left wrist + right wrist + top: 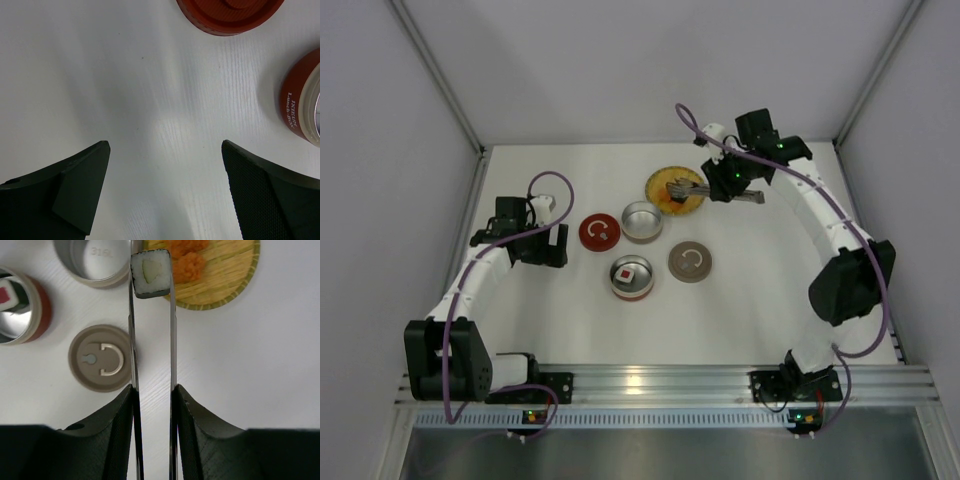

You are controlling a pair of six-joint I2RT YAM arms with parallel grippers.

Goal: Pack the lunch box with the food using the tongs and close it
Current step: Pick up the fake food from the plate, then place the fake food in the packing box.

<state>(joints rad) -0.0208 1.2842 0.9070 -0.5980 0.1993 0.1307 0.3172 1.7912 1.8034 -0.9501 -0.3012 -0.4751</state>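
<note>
My right gripper point(152, 390) is shut on the silver tongs point(173, 340), one finger pressing each arm. The tong tips pinch a white-and-black cube of food point(151, 272) at the edge of the round yellow woven plate point(235, 280), where orange chunks point(190, 265) lie. The red lunch box point(37, 310) stands open with a white cube with dark sides and a red square on top point(5, 292) inside; from above it is the lunch box point(632, 290). My left gripper point(165, 145) hangs open over bare table, left of the lunch box point(300, 100). In the top view the right gripper point(732, 185) is beside the plate point(660, 200).
An empty steel tin point(641, 221) stands between the plate and a red lid point(599, 232). A brown lid point(690, 262) with a ring handle lies right of the lunch box. White walls enclose the table on three sides.
</note>
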